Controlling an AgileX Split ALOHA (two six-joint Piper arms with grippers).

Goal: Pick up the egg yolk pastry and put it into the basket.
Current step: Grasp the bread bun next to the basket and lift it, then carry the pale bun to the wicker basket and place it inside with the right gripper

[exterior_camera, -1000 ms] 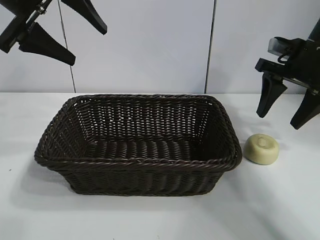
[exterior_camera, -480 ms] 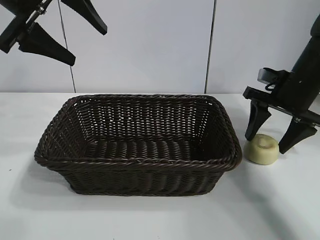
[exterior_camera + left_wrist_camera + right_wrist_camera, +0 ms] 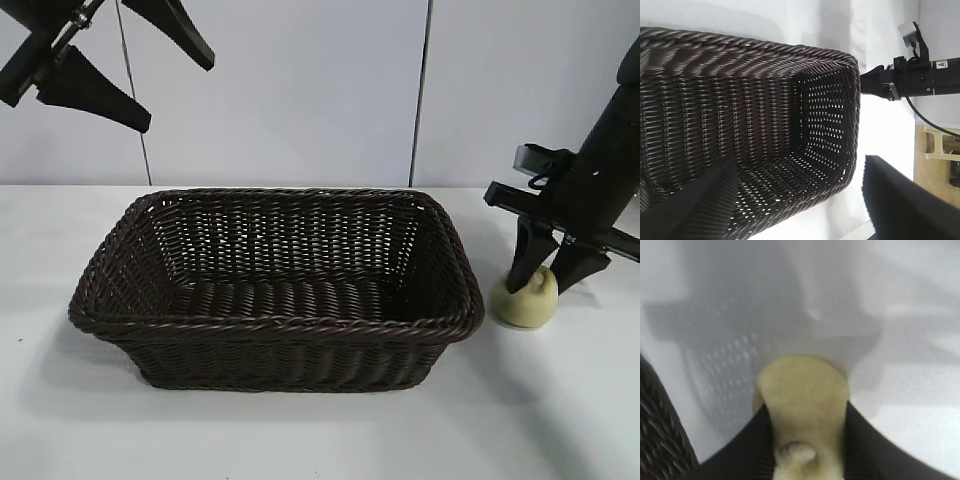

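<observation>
The pale yellow egg yolk pastry [image 3: 526, 300] sits on the white table just right of the dark brown wicker basket [image 3: 275, 325]. My right gripper [image 3: 548, 282] is down on it, its two black fingers pressed against the pastry's sides and squeezing it narrower. In the right wrist view the pastry [image 3: 805, 405] fills the gap between the fingers [image 3: 747, 450]. My left gripper [image 3: 150, 75] hangs open and empty high above the basket's left end; its wrist view looks down into the basket [image 3: 765, 60].
The white table [image 3: 300, 430] stretches in front of and right of the basket. A pale panelled wall [image 3: 300, 90] stands behind. The basket's right rim [image 3: 470, 300] lies close to the pastry and the right gripper.
My right gripper came down from above the table, straddled the pastry, then closed on it. The pastry now looks pinched and taller. The left arm has not moved.
</observation>
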